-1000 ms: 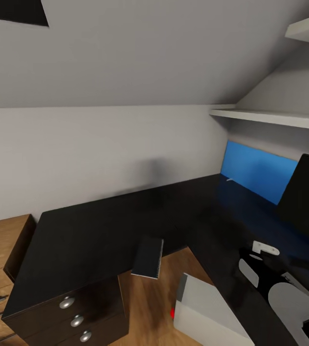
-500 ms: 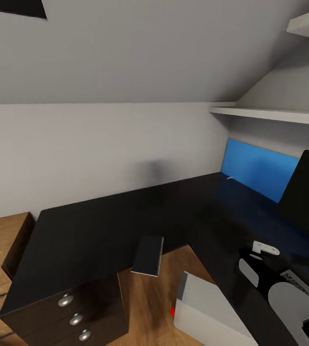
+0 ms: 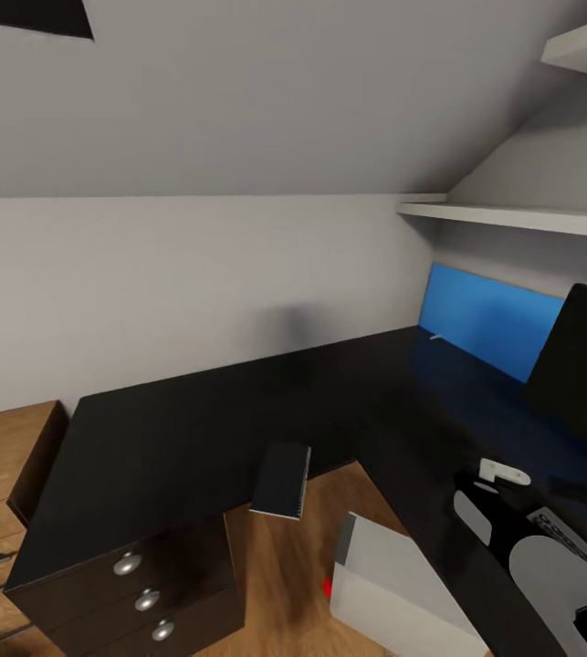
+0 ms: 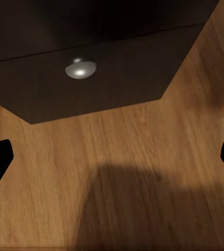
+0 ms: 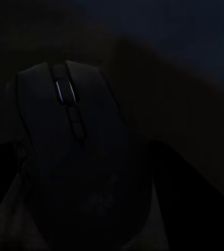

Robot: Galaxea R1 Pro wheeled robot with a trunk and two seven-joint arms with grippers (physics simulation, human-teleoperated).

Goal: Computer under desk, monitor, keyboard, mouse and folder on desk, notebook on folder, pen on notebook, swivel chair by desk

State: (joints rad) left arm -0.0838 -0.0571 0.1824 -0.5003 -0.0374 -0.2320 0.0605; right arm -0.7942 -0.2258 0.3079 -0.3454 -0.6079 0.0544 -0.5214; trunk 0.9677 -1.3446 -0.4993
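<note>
Dark wheeled computer mouse close under right gripper, on black L-shaped desk; grip unclear in gloom. Left gripper spread wide, empty, above wood floor. Dark spiral notebook overhanging desk edge: risks falling if nudged. Mouse may slip if pinched blind.

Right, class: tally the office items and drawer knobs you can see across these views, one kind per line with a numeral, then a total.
Round silver drawer knobs on the black desk: 3
Dark notebook overhanging the desk edge: 1
Black monitor: 1
Grey computer case on the floor: 1
Black mouse: 1
Total: 7
</note>
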